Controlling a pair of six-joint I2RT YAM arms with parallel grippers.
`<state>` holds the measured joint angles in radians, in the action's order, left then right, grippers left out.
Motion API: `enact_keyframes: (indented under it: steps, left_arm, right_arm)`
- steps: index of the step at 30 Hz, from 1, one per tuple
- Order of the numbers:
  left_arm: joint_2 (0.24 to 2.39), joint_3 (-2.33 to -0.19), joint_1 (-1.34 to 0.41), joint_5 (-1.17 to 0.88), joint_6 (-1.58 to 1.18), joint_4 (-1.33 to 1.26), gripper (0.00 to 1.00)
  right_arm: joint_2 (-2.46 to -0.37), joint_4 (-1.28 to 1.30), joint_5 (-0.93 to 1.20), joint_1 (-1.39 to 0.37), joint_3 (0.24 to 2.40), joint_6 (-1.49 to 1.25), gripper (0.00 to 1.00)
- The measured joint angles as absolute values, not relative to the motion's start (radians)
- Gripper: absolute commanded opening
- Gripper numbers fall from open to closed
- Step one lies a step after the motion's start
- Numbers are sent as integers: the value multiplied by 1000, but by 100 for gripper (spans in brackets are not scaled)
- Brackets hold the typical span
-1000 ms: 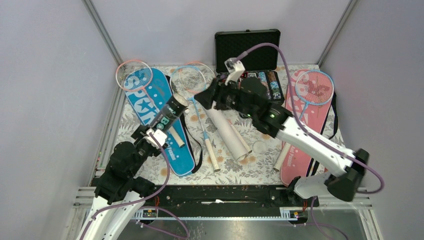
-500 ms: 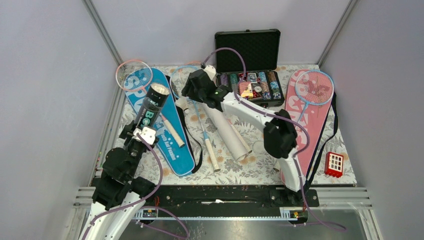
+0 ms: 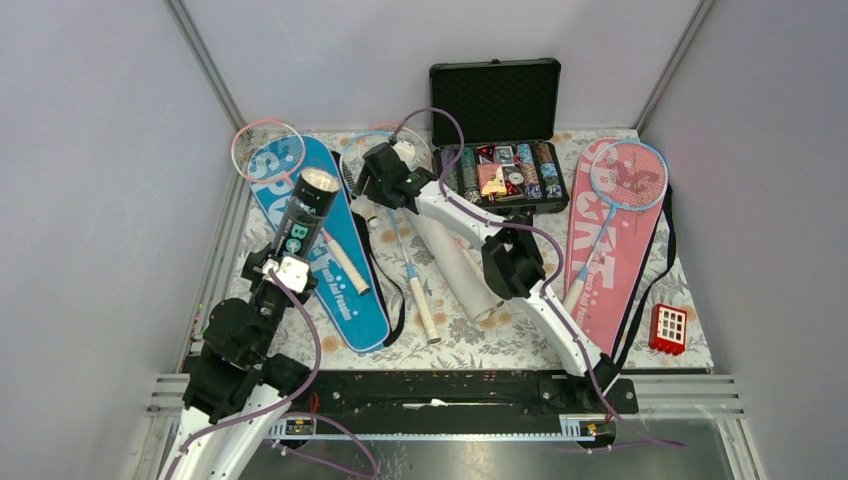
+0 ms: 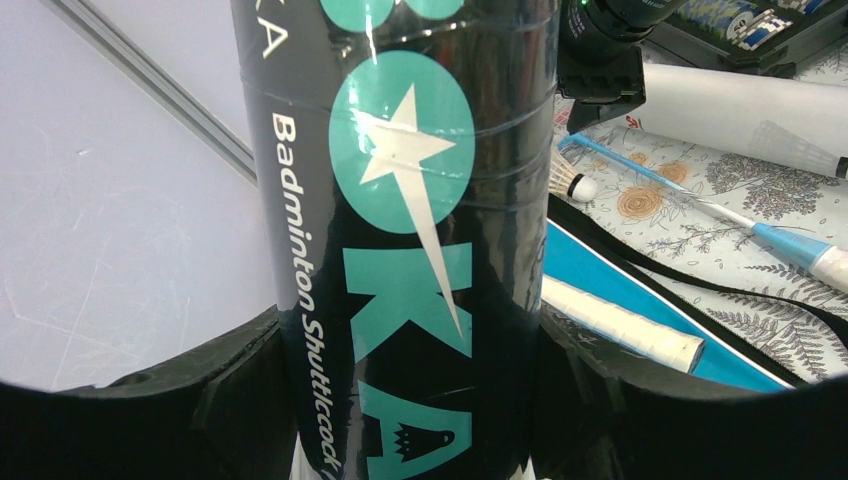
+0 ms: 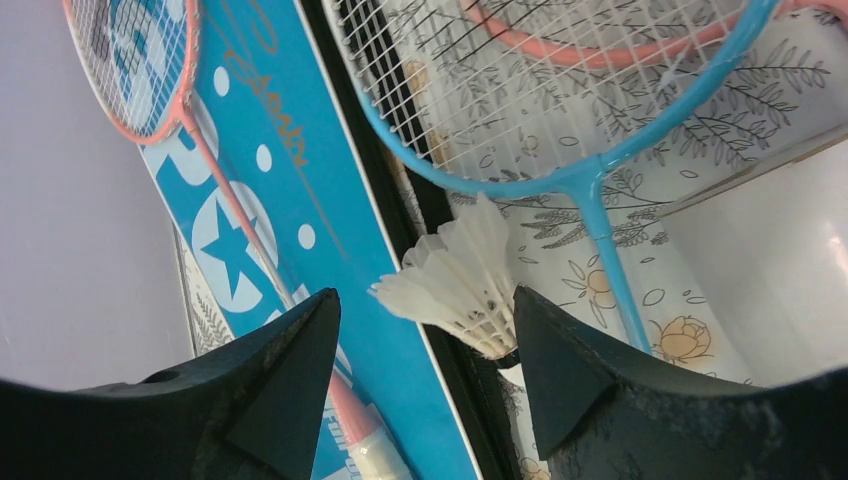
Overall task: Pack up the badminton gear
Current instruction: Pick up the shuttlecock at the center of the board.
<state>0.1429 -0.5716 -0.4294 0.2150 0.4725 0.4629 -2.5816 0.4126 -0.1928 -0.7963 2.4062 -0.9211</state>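
We see the table w/ a flowered cloth. On its R side lies the pink cover. A light-blue racket rests on top of it, head toward the back. On the L side lies the blue cover. A pink racket has its head at the far end of this cover and its handle on it. At the back, approx. in the middle, the black case stands open w/ chips inside. Btw. the two covers the white tube lies flat, and just beside it a second light-blue racket.

The L gripper pinches the dark tube from both sides and holds it above the blue cover, open end up.

The R gripper is low by the head of the second light-blue racket, fingers spread. A shuttlecock lies in the gap, on the black edge of the blue cover. It is clear of the L finger and very close to the R one; we cannot tell if it touches.

A small red block sits at the front R corner.
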Motion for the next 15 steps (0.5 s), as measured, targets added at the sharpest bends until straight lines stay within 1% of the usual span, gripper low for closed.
enact_keyframes:
  steps: [12,15]
  left_arm:
    - [130,-572,-429,205,469,480,22]
    - [130,-572,-429,205,469,481,22]
  right_arm:
    - [-2648,383,-168,-780,2408,-1010,71]
    - [-2666,376,-163,-778,2413,-1016,68]
